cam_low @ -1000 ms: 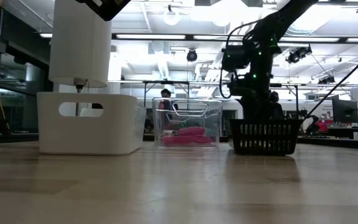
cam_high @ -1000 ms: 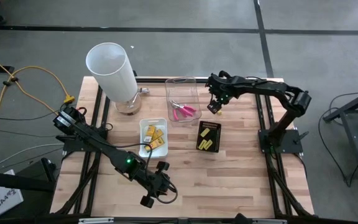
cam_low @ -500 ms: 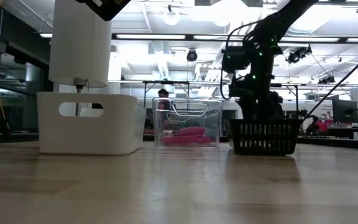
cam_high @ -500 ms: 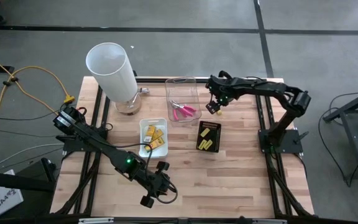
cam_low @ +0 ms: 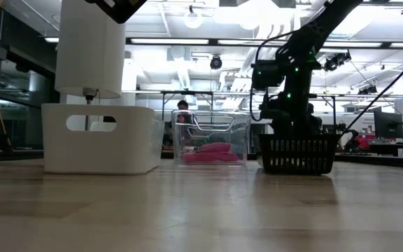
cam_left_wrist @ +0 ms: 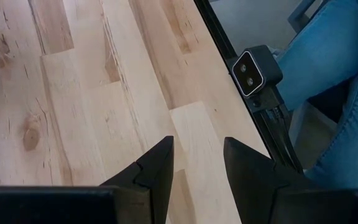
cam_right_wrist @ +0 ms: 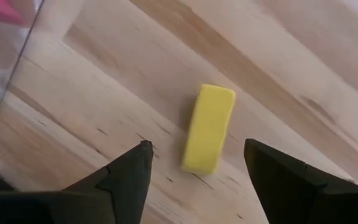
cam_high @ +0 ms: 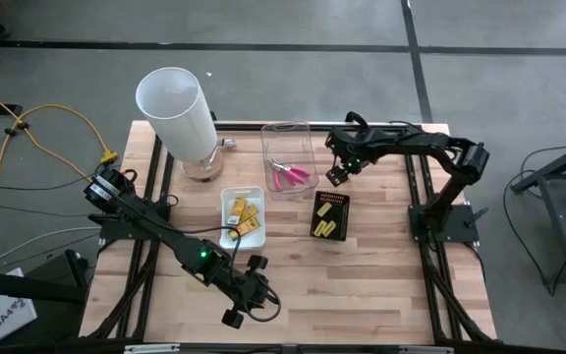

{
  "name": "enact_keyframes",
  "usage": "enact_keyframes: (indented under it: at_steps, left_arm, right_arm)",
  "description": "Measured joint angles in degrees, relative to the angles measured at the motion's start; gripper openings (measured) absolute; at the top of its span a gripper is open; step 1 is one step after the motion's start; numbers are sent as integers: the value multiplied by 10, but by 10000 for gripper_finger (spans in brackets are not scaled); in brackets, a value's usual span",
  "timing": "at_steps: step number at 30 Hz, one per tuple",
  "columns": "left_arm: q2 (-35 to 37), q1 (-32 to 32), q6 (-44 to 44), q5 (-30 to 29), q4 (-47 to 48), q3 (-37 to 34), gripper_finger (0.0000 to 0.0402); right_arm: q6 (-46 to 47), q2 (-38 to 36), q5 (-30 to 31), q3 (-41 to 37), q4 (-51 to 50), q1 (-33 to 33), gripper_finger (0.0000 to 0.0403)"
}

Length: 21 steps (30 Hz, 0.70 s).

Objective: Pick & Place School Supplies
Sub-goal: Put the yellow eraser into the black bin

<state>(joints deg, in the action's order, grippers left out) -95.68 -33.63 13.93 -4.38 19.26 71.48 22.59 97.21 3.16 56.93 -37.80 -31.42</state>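
- right gripper point(cam_right_wrist: 194, 168) is hanging over the far side of the tabletop point(cam_high: 362, 285), fingers spread wide with nothing between them, lined up on a short yellow stick point(cam_right_wrist: 208, 128) lying flat on the wood.
- in the high view the right gripper point(cam_high: 336, 175) sits between the clear tray point(cam_high: 285, 133) and the black tray point(cam_high: 330, 215); i can't make out the stick itself from up there.
- to do this well i'd say drop straight down so the fingers land either side of the stick's narrow width, then close. it's lying a bit slanted to the fingers, so a small wrist turn first would help.
- the clear tray's wall is well away from the stick, so it won't catch a finger on the way down.
- pink-handled tools point(cam_high: 291, 176) are in the clear tray, yellow packs point(cam_high: 244, 216) in the white tray point(cam_high: 242, 192).
- left gripper point(cam_left_wrist: 197, 165) is parked near the tabletop's front edge, part open, holding nothing.
- tall white cylinder point(cam_high: 177, 113) is well apart, not in the way.
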Motion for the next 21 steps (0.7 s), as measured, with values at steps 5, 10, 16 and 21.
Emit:
enact_keyframes:
  at_steps: [5, 10, 16, 21]
  left_arm:
    - [0, 0, 0, 0, 0, 0, 137]
    - [0, -4, 0, 0, 0, 0, 137]
    - [0, -12, -2, 0, 0, 0, 137]
    - [0, -16, -3, 0, 0, 0, 137]
  right_arm:
    - [1, 33, -1, 0, 12, 8, 244]
    - [1, 57, 15, 2, 20, 11, 244]
    - [-1, 55, 36, 2, 20, 8, 244]
    - [-3, 56, 42, 1, 21, 6, 238]
